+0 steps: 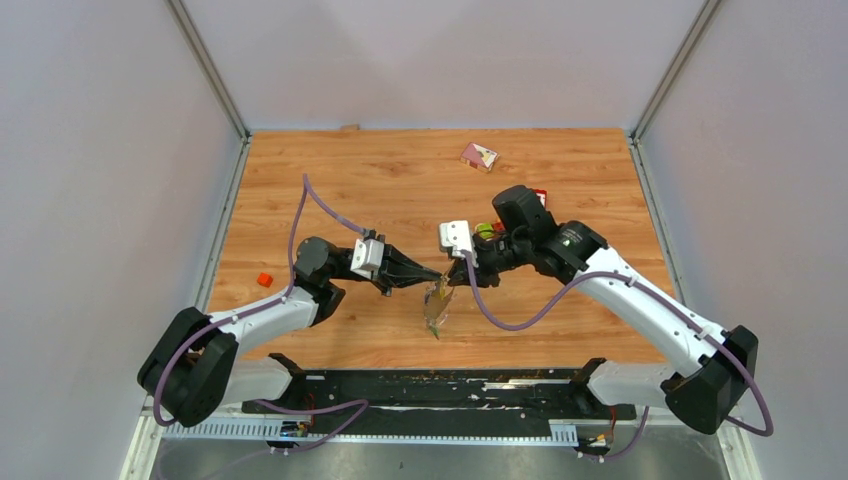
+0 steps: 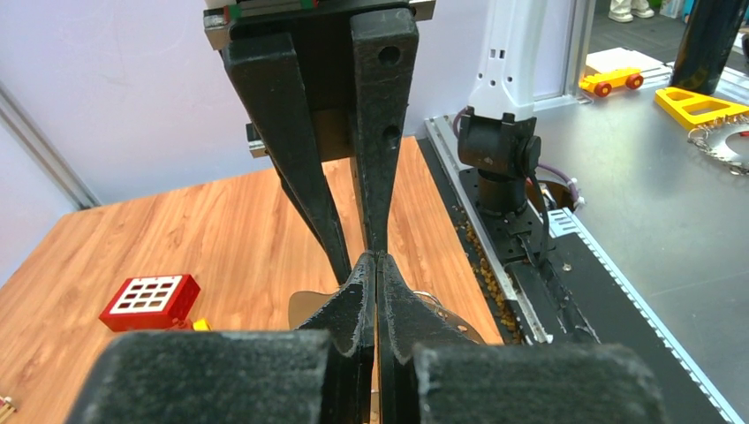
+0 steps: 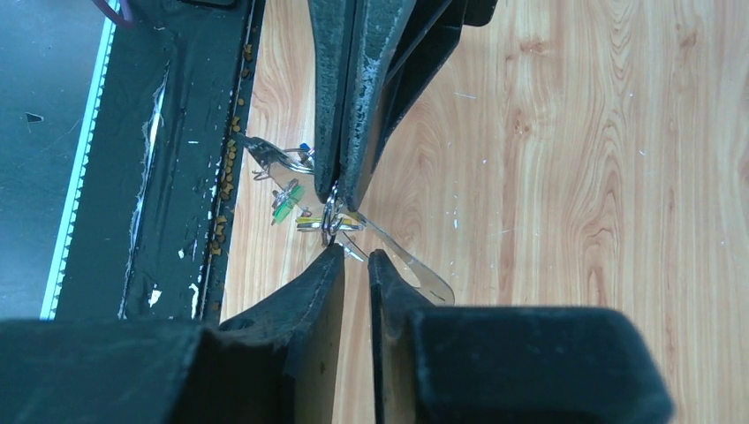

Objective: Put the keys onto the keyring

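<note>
My left gripper (image 1: 432, 275) is squeezed fully shut. In the right wrist view its rough black fingers (image 3: 340, 106) come down from 12 o'clock, and the thin wire loops of the keyring (image 3: 329, 219) are nipped at their tips, as far as I can make out. My right gripper (image 3: 356, 261) is parted only a crack. Bare wood shows through the slit between its pads, and I see nothing held in it. Its tips point at the ring from 6 o'clock, just short of the wire.

The keys (image 1: 437, 308) hang in a small bunch at 6 o'clock from where my two sets of fingertips meet nose to nose, above the near half of the table (image 1: 400, 180). Up close they are thin, shiny, silvery blades fanning out from the ring, with a small green tag and a touch of yellow among them.

The table is pale, grained wood. A red block (image 2: 150, 300) with a white grid on top lies flat on it. A small orange-red piece (image 1: 265, 279) lies at 9 o'clock from my left gripper, and a pink card (image 1: 478, 155) lies toward 12 o'clock, near the far edge.
</note>
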Tool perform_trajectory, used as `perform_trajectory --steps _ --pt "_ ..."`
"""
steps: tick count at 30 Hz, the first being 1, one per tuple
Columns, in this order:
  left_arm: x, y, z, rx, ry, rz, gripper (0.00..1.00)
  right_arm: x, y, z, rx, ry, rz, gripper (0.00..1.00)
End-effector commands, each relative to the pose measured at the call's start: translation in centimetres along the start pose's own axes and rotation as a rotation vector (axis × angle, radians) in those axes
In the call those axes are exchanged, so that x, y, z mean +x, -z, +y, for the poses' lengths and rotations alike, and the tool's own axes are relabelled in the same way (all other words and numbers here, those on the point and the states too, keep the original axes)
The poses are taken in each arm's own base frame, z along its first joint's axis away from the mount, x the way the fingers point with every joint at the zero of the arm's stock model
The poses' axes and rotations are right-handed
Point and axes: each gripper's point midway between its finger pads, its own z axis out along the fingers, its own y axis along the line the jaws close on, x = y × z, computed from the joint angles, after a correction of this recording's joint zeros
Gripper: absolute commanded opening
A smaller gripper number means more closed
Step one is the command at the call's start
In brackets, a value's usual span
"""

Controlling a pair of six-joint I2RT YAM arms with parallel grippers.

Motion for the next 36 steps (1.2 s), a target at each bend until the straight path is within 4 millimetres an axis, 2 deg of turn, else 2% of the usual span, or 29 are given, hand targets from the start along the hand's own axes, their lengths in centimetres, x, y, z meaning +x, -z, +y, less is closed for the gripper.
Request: perform_trajectory --steps 1,8,13,22,29,34,36 --pt "-1.7 -0.2 0.0 -0.005 -0.066 -0.039 0.00 -2.0 1.4 0.2 0.016 0.078 -0.068 0.19" --pt "-1.4 -0.2 1.0 -0.056 -0.041 -0.042 0.00 -3.7 2.3 0.3 0.037 0.106 -0.120 0.36" --pt "-1.2 -0.2 1.2 -0.064 -0.026 -0.041 0.00 -4.0 1.7 0.0 0.024 0.090 -0.137 0.38" --pt "-0.9 -0.2 1.3 -0.069 -0.019 -0.036 0.00 -4.3 1.0 -0.6 0.016 0.067 -0.152 0.24" --pt "-0.7 -0.2 1.5 -0.082 -0.018 -0.033 0.00 -4.0 1.1 -0.8 0.035 0.082 -0.142 0.00" --pt "-0.5 0.0 1.8 -0.097 -0.025 -0.017 0.00 -3.7 2.0 -1.9 0.090 0.091 -0.072 0.00" --pt "0.2 0.0 2.1 -0.091 -0.037 0.021 0.00 -3.4 2.3 -2.3 0.095 0.074 -0.022 0.00"
